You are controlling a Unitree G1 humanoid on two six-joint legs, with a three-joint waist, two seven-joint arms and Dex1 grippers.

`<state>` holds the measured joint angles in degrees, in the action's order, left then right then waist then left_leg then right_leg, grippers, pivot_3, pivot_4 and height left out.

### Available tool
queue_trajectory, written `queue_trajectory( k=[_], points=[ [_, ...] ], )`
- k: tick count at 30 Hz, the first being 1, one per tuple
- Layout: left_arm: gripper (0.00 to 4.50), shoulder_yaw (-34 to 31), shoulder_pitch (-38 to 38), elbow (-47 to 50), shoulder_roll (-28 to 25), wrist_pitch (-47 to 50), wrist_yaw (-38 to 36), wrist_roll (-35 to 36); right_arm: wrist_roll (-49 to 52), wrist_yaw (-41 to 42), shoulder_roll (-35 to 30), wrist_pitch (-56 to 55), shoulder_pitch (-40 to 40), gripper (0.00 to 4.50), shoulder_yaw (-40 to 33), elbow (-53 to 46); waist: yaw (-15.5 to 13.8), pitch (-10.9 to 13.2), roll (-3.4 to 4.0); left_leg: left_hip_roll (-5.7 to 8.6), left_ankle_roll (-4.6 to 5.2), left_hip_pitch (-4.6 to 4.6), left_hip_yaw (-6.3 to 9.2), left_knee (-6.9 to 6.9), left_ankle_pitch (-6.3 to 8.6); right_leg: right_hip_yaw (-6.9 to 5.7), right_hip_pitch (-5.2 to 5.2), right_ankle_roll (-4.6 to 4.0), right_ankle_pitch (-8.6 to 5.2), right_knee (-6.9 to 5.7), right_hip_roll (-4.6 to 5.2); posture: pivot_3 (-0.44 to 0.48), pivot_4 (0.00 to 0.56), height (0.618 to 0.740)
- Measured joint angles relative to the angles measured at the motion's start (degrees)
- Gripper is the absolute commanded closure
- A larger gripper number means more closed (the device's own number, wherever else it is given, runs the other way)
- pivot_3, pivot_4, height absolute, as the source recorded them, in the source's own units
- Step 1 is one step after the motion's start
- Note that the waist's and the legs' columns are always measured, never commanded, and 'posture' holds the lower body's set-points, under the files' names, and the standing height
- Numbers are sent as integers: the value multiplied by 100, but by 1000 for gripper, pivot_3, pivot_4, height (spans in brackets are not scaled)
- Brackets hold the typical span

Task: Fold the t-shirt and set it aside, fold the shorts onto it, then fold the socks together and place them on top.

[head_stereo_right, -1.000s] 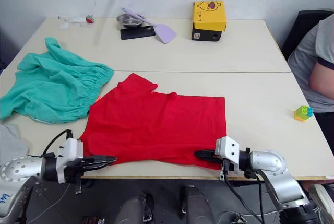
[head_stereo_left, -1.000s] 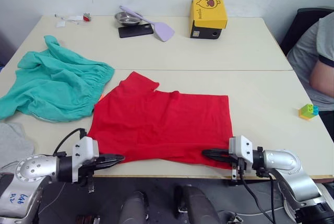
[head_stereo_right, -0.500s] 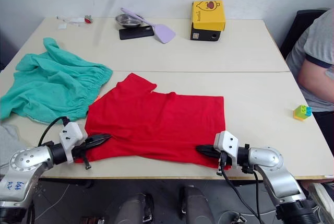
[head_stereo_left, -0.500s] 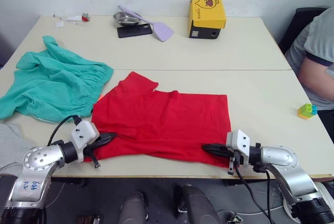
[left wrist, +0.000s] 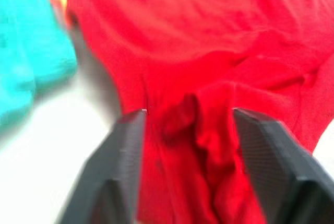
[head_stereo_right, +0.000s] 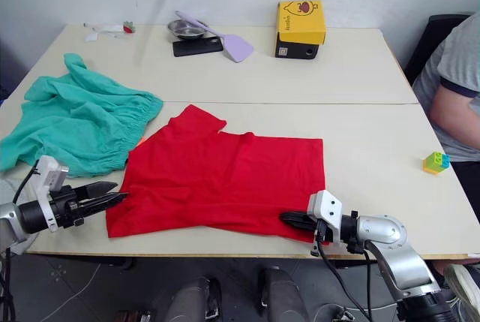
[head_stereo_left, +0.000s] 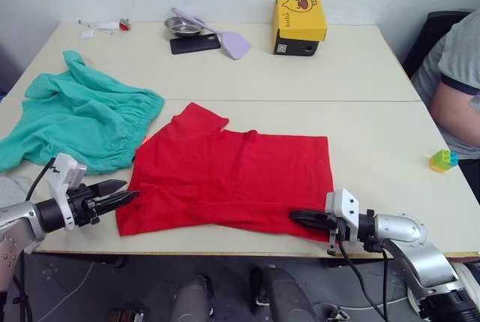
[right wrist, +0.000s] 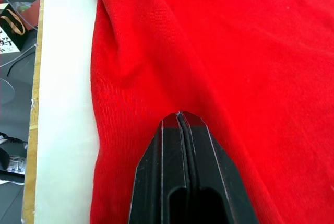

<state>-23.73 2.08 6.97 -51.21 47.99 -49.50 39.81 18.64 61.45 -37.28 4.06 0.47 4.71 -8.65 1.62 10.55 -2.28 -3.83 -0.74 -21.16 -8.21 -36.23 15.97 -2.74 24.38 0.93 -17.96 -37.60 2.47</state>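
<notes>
Only the t-shirt's near side is folded in so far: the t-shirt [head_stereo_left: 232, 179] lies flat mid-bench, the shorts [head_stereo_left: 75, 123] crumpled beside it. The left claw [head_stereo_left: 120, 191] gapes released at its corner; the right claw [head_stereo_left: 298, 218] looks clenched on the hem.

Two cream tables [head_stereo_left: 360, 74] stand pushed together. The red t-shirt [head_stereo_left: 232, 176] lies partly folded at the near edge, the teal shorts [head_stereo_left: 79, 119] crumpled beside it (touching at one corner). At the far side sit a metal bowl [head_stereo_left: 182, 27], lilac spatula [head_stereo_left: 229, 40], black phone [head_stereo_left: 193, 43] and yellow box [head_stereo_left: 300, 25]; a toy block [head_stereo_left: 443, 159] rests at the right.
</notes>
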Motion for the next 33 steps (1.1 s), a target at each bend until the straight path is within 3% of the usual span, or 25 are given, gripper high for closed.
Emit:
queue_trajectory(
  k=[9,12,17,20,33],
  points=[
    [1467,357,-325,172,117,458,92,70,39,13,24,11,16,4500,2,-14,19,0,1,-3,-6,2,-1,3,0,1,4,-4,-2,-2,-4,0,150,740],
    [2064,482,-340,169,112,498,23,54,40,13,24,14,16,4500,2,-14,13,1,1,-2,-6,0,-1,1,0,1,4,-4,-2,-2,-3,0,150,740],
    [3725,490,-403,153,106,499,-13,31,40,10,26,15,19,4500,2,-14,12,1,1,-1,-5,0,-1,2,0,1,4,-4,-2,-2,-1,0,150,740],
    [4397,475,-403,121,97,366,-79,-2,40,8,27,15,20,4500,2,-14,12,1,1,-2,-5,0,-1,2,0,1,4,-5,-2,-2,-2,0,150,740],
    [4397,346,-815,-360,94,-1025,-549,-329,40,6,36,15,51,4500,2,-14,14,1,1,-2,-4,-2,-2,3,0,1,5,-4,-2,-2,-2,0,150,740]
  ],
)
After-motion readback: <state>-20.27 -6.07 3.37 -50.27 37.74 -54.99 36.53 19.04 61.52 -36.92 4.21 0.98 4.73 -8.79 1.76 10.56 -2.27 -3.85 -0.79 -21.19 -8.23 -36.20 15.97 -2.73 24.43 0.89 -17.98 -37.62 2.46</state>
